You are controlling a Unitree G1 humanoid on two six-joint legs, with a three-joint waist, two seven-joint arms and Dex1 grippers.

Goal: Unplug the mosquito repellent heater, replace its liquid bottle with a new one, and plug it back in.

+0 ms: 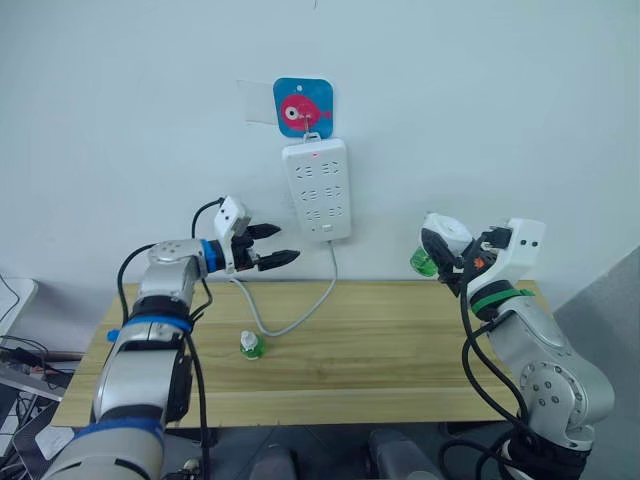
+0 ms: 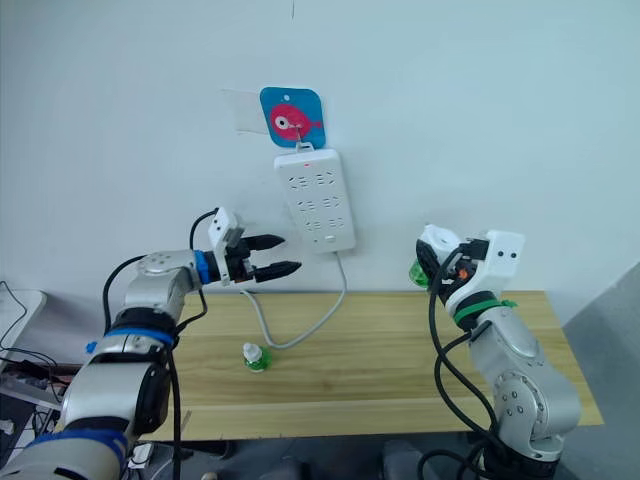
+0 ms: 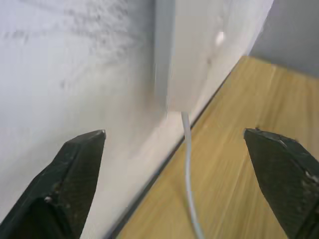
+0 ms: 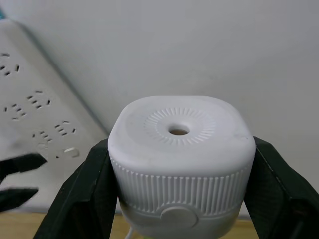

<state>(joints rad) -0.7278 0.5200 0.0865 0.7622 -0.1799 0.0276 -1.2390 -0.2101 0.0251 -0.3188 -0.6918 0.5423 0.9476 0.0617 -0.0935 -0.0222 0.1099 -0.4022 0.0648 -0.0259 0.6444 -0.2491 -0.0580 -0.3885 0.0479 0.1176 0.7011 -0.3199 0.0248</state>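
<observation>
A smooth pale wall point(image 1: 480, 90) is seen filling the upper part of the left eye view, and a rectangular table point(image 1: 400, 350) of light wood grain is lying across the lower middle. A long white plastic power strip point(image 1: 317, 190), flat and round-cornered with rows of socket slots, is being held upright on the wall at upper centre under a blue square hook plate point(image 1: 303, 107) bearing a pink fish. Its thin white cable point(image 1: 300, 318) is drooping in a curve onto the tabletop.

At the right of the frame, the mosquito repellent heater point(image 4: 180, 159) is being gripped in the air by the right gripper point(image 1: 440, 258), above the table's right end and well apart from the strip. In the right wrist view it is appearing as a rounded white block, matte, with fine vertical ribs around its side and a small round hole ringed by radial grooves on top; the black fingers point(image 4: 82, 194) are being pressed against both its sides. A translucent green part is showing below it.

At left centre, the left gripper point(image 1: 272, 245) is being held unloaded near the strip's lower corner, its pointed black fingers point(image 3: 75, 174) spread apart.

A small green bottle point(image 1: 250, 346) with a white cap is standing on the table at lower left centre.
</observation>
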